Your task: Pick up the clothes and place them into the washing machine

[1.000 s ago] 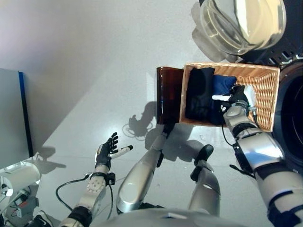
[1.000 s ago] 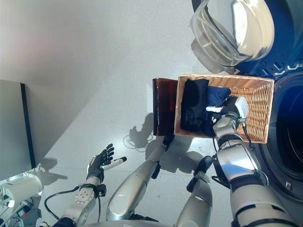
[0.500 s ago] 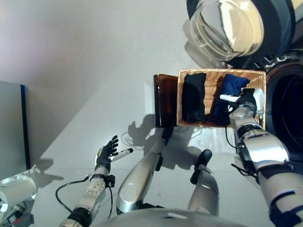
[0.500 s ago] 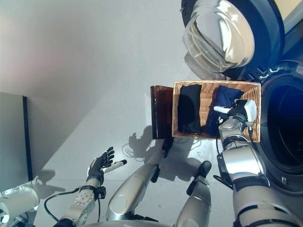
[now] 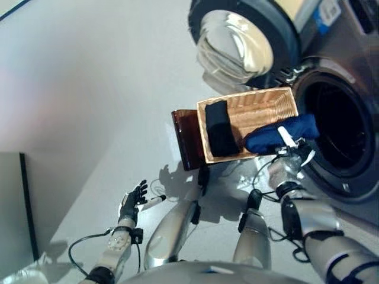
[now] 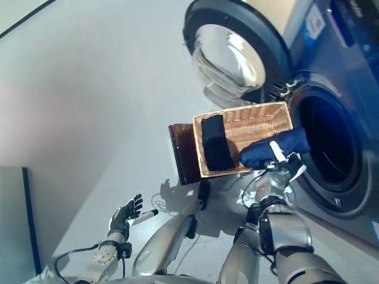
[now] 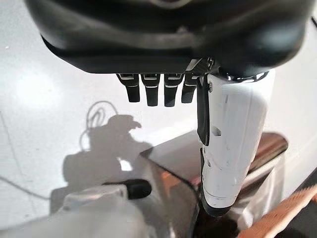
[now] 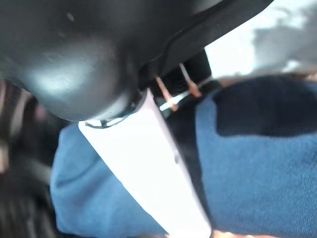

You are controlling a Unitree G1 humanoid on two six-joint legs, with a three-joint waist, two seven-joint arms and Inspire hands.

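Gripping the blue garment (image 5: 278,134), the right robot hand (image 5: 288,155) holds it above the near right corner of the wicker basket (image 5: 260,106) in the left eye view, the cloth reaching toward the dark open drum (image 5: 337,127) of the washing machine (image 5: 349,71), whose round glass door (image 5: 234,44) stands swung open beyond the basket. A black garment (image 5: 220,136) lies folded at the basket's left end, and a dark brown panel (image 5: 185,145) stands against that side. The left robot hand (image 5: 131,198) hangs low over the grey floor (image 5: 89,89), well apart from the basket, fingers straight and spread. The right eye view shows the same layout, with the blue garment draped between the basket rim and the drum opening. In the left wrist view the left robot hand's fingers (image 7: 148,91) and white-covered thumb (image 7: 230,148) extend with nothing between them, the brown panel and a corner of wicker past them. In the right wrist view the white thumb (image 8: 158,168) presses on the blue cloth, which fills the space around it.
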